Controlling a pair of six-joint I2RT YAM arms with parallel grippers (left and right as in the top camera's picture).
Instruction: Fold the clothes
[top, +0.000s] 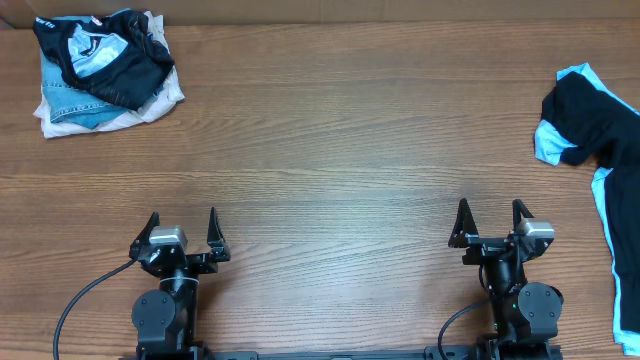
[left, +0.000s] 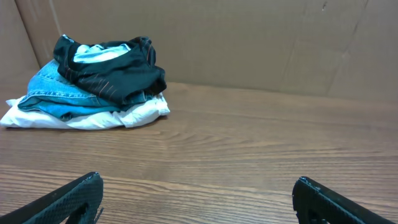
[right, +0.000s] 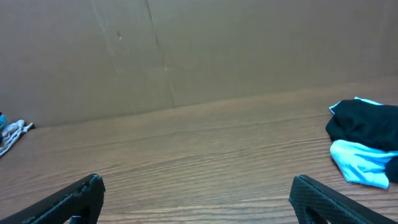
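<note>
1. Sitting at the near edge of the worktop (top: 330, 150), the left gripper (top: 182, 218) and right gripper (top: 490, 207) are both released, jaws wide, grasping nothing.
2. A pile of clothes (top: 100, 70), with a black jersey (top: 110, 60) on top of denim (top: 75, 105) and white cloth (top: 165, 95), occupies the worktop's far-left corner.
3. A black-and-light-blue garment (top: 590, 130) lies crumpled at the worktop's right edge.

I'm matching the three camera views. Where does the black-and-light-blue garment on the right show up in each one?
Overhead: the black-and-light-blue garment lies at the right edge, trailing down along it.
Left wrist: not in it.
Right wrist: the garment sits at the right edge, mid-height.
Shared landmark: the wooden table, with the cardboard wall behind it.
</note>
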